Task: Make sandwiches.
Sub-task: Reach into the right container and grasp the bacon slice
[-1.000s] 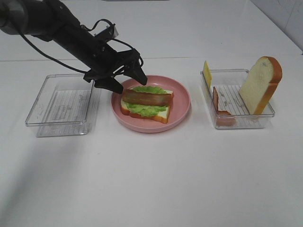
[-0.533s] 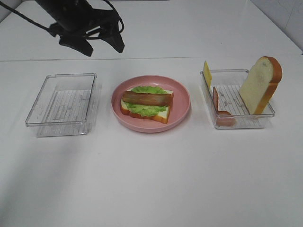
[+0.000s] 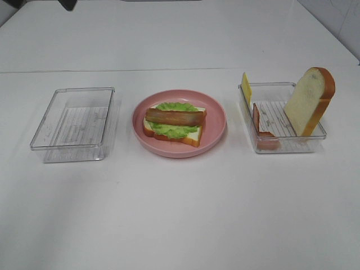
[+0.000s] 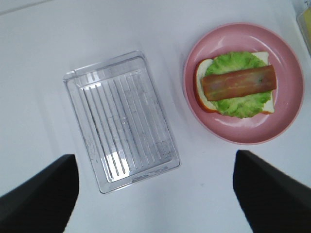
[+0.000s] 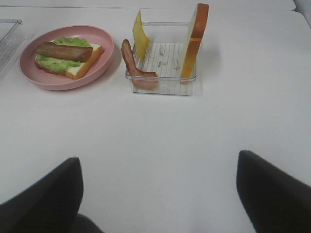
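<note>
An open sandwich [image 3: 173, 122] lies on the round pink plate [image 3: 220, 126]: one bread slice, green lettuce, and a bacon strip on top. The left wrist view looks straight down on the sandwich [image 4: 236, 85]. My left gripper [image 4: 153, 156] hangs high above the table, open and holding nothing. Only a dark bit of its arm [image 3: 67, 4] shows at the exterior view's top left edge. My right gripper [image 5: 156, 158] is open and holds nothing, well back from the sandwich [image 5: 65, 54]. It does not show in the exterior view.
Right of the plate, a clear tray [image 3: 281, 145] holds an upright bread slice [image 3: 309, 101], a yellow cheese slice [image 3: 246, 87] and a bacon strip [image 3: 257, 121]. Left of the plate stands an empty clear tray [image 3: 73, 121].
My left arm has pulled away from the plate, rising toward the back left until almost out of the exterior view. The bacon strip stays on the lettuce.
</note>
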